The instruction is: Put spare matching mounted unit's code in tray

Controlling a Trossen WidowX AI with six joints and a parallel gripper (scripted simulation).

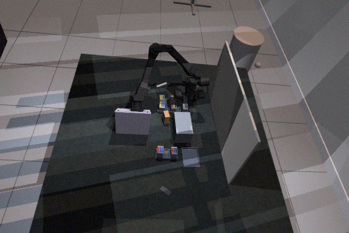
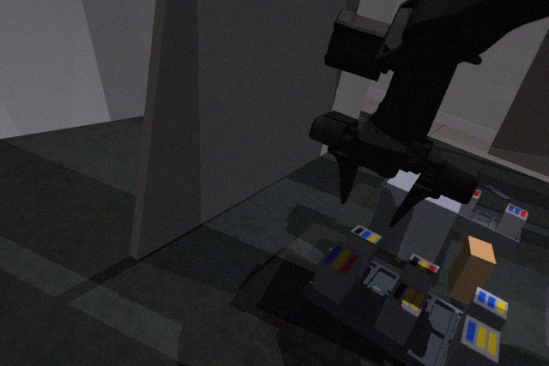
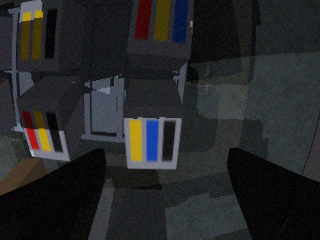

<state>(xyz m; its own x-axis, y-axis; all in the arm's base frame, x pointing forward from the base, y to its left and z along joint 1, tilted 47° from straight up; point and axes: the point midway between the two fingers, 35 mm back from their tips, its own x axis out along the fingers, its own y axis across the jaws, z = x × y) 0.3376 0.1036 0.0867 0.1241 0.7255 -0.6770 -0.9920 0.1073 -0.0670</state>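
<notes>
My gripper [image 2: 368, 213] [image 3: 167, 158] [image 1: 193, 97] is open with nothing between the fingers. It hangs a little above a rack of spares [image 1: 172, 103]. Directly under it is a spare with a yellow, blue and black label [image 3: 152, 142] [image 2: 366, 234]. Behind that stands a spare labelled red, yellow, blue [image 3: 162, 15] [image 2: 340, 260]. To the left are spares labelled yellow, yellow, black [image 3: 36, 34] and red, yellow, black [image 3: 42, 135]. The grey tray [image 1: 190, 157] lies near the front, beside a small rack with two more spares [image 1: 167, 153].
A grey box with a white top [image 1: 183, 123] [image 2: 425, 229] stands just in front of the rack, with an orange block [image 1: 166, 117] [image 2: 472, 268] beside it. A tall leaning panel [image 1: 234, 112] [image 2: 248, 87] stands close on the right. A white box [image 1: 132, 121] hides the arm's base.
</notes>
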